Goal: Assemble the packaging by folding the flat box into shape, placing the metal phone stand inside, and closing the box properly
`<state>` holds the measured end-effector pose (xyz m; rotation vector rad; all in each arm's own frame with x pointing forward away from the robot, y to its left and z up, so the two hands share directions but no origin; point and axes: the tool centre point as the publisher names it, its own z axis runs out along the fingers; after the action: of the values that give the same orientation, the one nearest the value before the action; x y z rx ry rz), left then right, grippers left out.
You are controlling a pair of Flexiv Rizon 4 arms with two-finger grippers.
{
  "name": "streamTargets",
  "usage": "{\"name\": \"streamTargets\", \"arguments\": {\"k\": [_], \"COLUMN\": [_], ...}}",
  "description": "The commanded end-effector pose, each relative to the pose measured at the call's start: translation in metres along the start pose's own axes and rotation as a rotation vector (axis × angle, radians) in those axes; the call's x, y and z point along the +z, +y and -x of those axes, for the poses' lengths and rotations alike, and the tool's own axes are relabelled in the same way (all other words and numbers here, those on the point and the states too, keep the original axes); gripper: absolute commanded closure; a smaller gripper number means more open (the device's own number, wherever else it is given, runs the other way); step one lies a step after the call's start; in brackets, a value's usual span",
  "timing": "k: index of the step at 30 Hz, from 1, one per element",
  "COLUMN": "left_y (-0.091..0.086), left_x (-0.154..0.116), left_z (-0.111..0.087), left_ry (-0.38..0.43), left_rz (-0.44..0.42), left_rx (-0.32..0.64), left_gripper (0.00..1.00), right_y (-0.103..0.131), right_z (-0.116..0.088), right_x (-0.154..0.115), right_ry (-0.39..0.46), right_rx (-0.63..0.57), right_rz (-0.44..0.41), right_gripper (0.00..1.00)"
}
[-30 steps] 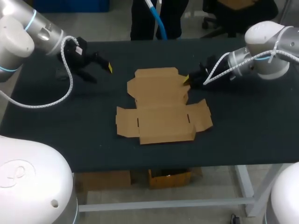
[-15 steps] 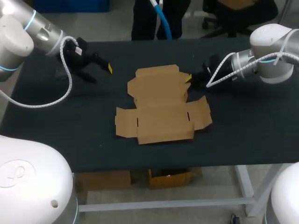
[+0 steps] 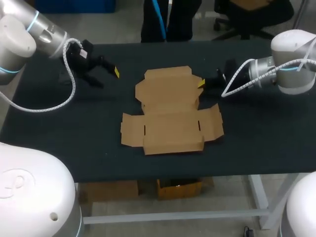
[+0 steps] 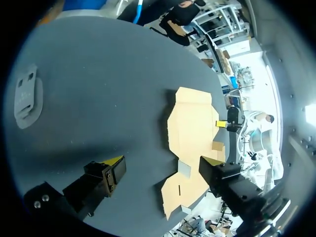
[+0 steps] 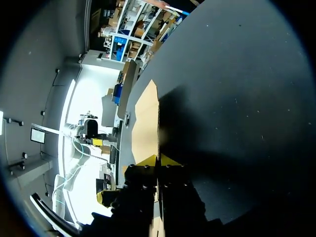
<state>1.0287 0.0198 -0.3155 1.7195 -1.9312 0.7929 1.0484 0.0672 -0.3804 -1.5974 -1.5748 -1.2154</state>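
Observation:
The flat brown cardboard box (image 3: 170, 111) lies unfolded in the middle of the black table (image 3: 256, 143). Its rear panel is raised a little off the surface. My right gripper (image 3: 201, 83) is at the box's right rear edge and shut on a side flap. In the right wrist view the box (image 5: 147, 123) runs edge-on into the right gripper (image 5: 158, 159), whose yellow tips are pressed together. My left gripper (image 3: 106, 77) hangs open above the table's left rear, clear of the box. A flat grey metal piece (image 4: 27, 96), apparently the phone stand, lies beside the left gripper (image 4: 163, 163).
Bare black table surrounds the box (image 4: 192, 128) on every side, with the widest free areas at front left and front right. The right gripper (image 4: 223, 123) also shows in the left wrist view at the box's far edge.
The right gripper closed on the box's right flap and drew back to the right. The box's rear panel rose and shifted slightly backward. The left arm stayed still.

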Motion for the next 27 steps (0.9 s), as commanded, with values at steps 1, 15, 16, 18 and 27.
{"name": "streamTargets", "arguments": {"k": [1, 15, 16, 18, 27], "left_y": [-0.003, -0.003, -0.003, -0.003, -0.005], "left_x": [0.001, 0.001, 0.001, 0.001, 0.001], "left_z": [0.001, 0.001, 0.001, 0.001, 0.001], "left_ry": [0.002, 0.002, 0.002, 0.002, 0.028], "left_rz": [0.008, 0.008, 0.008, 0.008, -0.01], "left_rx": [0.0, 0.0, 0.0, 0.0, 0.003], "left_gripper": [0.0, 0.0, 0.0, 0.0, 0.0], "right_y": [0.0, 0.004, 0.007, 0.01, 0.016], "right_z": [0.001, -0.002, -0.004, -0.01, -0.028], "right_x": [0.001, 0.001, 0.001, -0.002, -0.017], "right_ry": [0.003, 0.017, 0.05, 0.077, 0.19], "right_rx": [-0.001, -0.018, -0.022, -0.051, -0.121], "right_rz": [0.0, 0.019, 0.029, 0.064, 0.154], "right_gripper": [1.0, 1.0, 1.0, 1.0, 1.0]}}
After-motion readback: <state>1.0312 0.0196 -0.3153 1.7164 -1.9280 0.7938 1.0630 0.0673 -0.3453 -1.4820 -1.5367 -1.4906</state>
